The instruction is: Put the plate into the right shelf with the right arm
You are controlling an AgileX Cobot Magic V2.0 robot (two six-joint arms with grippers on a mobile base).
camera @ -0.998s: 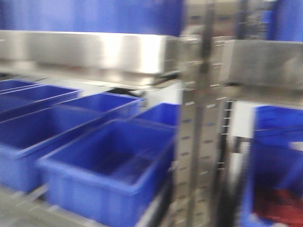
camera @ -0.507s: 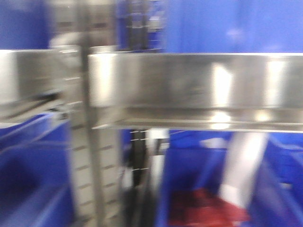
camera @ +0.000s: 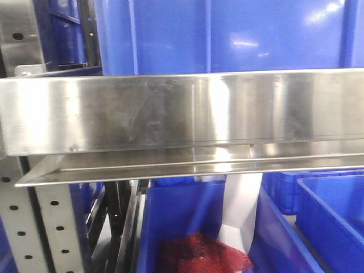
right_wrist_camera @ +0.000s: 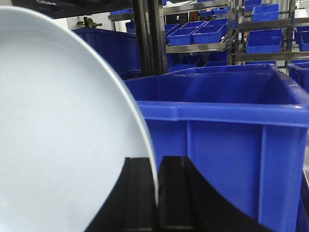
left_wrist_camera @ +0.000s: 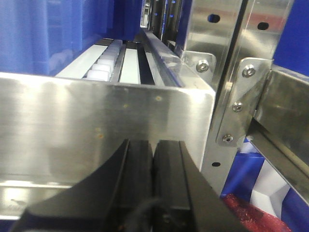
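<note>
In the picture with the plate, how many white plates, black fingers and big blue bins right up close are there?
white plate: 1
black fingers: 2
big blue bin up close: 1
Total: 4

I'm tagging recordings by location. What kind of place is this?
Probably a warehouse or parts stockroom: a stainless-steel shelf on perforated uprights, big blue plastic bins, and further racks loaded with more bins in rows behind.
</note>
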